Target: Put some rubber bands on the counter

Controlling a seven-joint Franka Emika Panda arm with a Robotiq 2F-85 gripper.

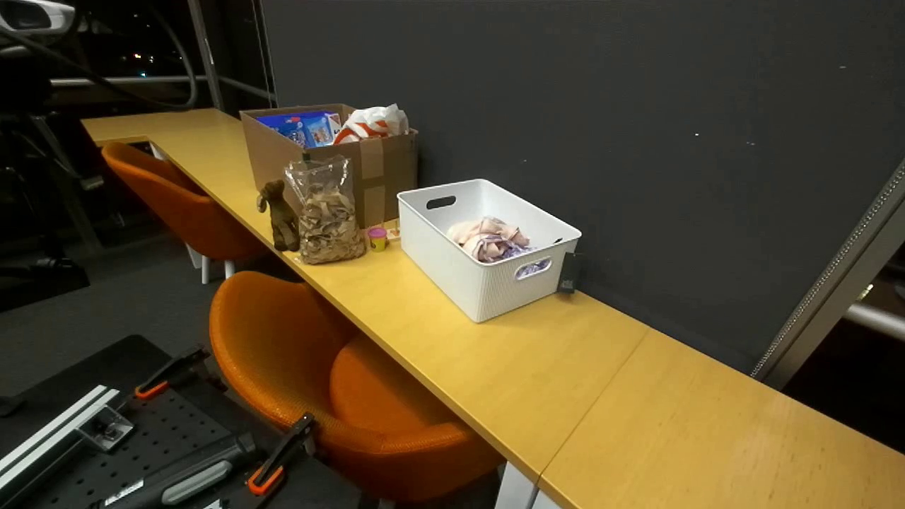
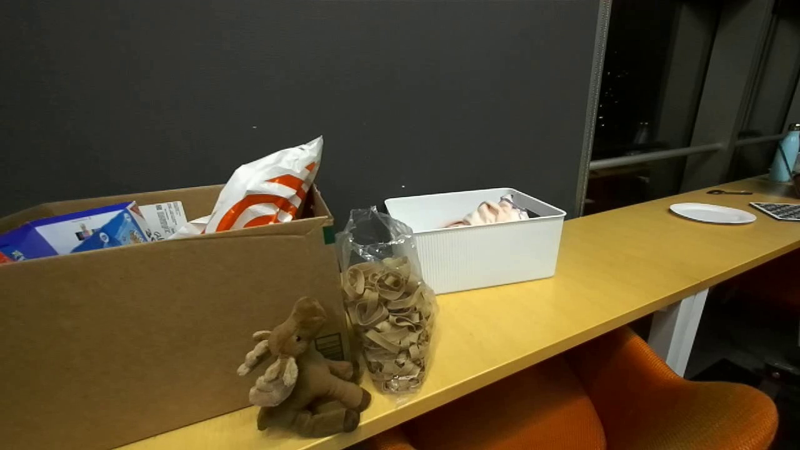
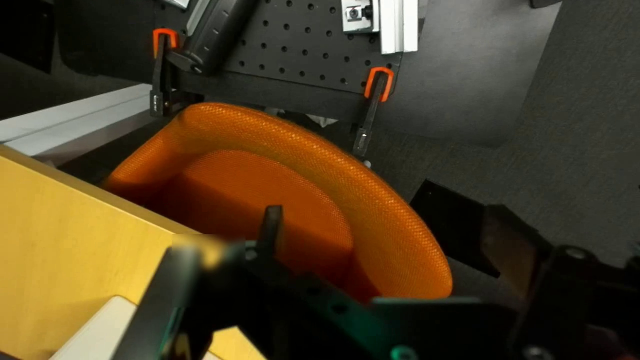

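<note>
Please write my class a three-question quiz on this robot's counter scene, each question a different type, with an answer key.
1. Fill in the blank: in an exterior view, the small yellow tub has a ____ lid.
2. True or false: the clear plastic bag stands on the counter between the plush moose and the white bin.
3. Multiple choice: the rubber bands are in (a) the white bin; (b) the cardboard box; (c) the clear plastic bag.

Key: 1. pink; 2. true; 3. c
</note>
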